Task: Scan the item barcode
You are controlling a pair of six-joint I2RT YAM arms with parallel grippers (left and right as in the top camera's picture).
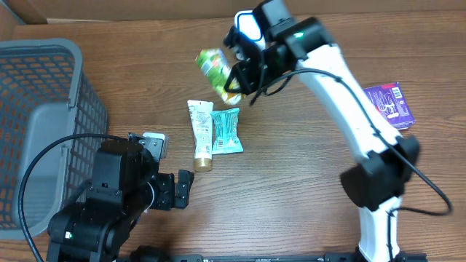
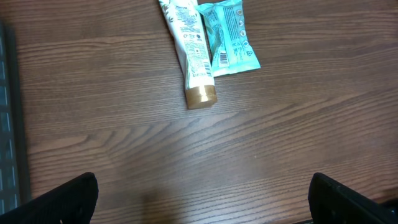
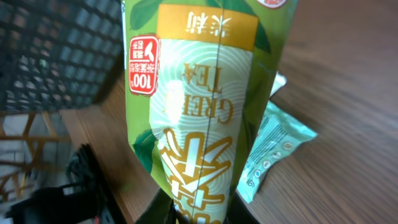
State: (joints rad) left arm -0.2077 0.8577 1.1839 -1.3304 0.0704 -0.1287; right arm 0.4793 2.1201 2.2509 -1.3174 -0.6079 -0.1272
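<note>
Green foil dominates the right wrist view: a green-and-white tea pouch with a gold band [image 3: 199, 112], its print upside down. The top of the pouch is cut off by the frame and its lower end is hidden between the dark fingers of the right gripper [image 3: 196, 214], which are pinched narrowly on it. From overhead the pouch sits tilted, above and slightly right of the white squeeze tube with a gold cap [image 1: 200, 131], and it seems to be lifted off the brown wooden table [image 1: 291, 182], though its height is hard to judge.

A teal snack packet [image 1: 227, 131] lies flat, touching the tube's right side, and a small barcode shows on it in the left wrist view. A purple packet [image 1: 389, 104] lies well to the right of the tube, partly behind the white right arm. A grey mesh basket [image 1: 36, 124] stands far to the left of the tube, cut off by the frame edge.

The left gripper [image 2: 205, 202] hangs below the tube's cap end with its jaws spread wide and nothing between them; only the two black fingertips reach into its own camera's corners.
</note>
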